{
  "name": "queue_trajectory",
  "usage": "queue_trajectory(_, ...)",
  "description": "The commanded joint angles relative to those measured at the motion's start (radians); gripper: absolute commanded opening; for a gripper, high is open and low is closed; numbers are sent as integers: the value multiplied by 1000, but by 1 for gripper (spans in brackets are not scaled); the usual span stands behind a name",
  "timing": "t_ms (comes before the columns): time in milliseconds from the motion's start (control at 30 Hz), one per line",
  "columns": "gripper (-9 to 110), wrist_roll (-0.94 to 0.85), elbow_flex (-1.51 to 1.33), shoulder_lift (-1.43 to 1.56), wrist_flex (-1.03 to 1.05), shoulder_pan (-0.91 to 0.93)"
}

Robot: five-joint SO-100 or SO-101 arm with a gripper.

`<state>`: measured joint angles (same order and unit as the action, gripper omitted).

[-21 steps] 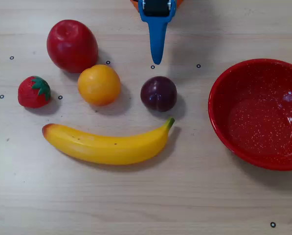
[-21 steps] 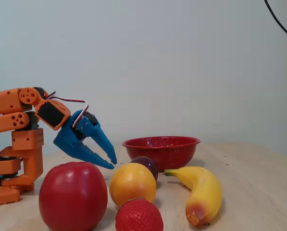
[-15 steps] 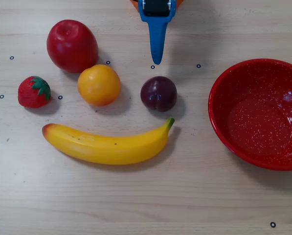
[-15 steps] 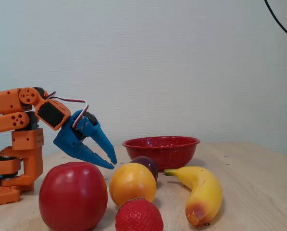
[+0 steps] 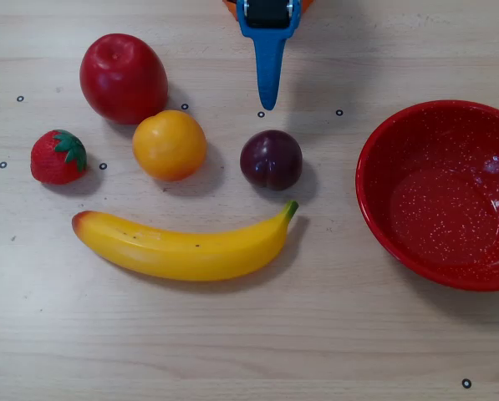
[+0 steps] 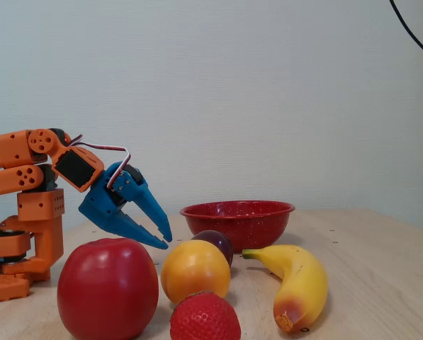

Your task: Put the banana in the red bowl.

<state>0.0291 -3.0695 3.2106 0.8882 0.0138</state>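
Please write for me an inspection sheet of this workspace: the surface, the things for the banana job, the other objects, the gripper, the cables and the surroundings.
Surface: pale wood-grain table with small black ring marks.
Job's things: banana lies flat on the table, green stem toward the red bowl; the bowl is empty and stands apart from the banana, at the right of the overhead view.
Clutter: red apple, orange fruit, strawberry, dark plum, all beside the banana.
Gripper: blue gripper hangs above the table, slightly open, holding nothing.
Cables: thin wires loop over the wrist; a black cable crosses the upper right corner of the fixed view.
Surroundings: plain light wall.
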Motion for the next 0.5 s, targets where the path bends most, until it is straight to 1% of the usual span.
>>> queue_trajectory(0, 0, 55, 72, -51, 2, -26)
queue_trajectory(300, 0, 210, 380, -319, 32, -95)
queue_trajectory(467, 0, 219, 609, -503, 121, -133)
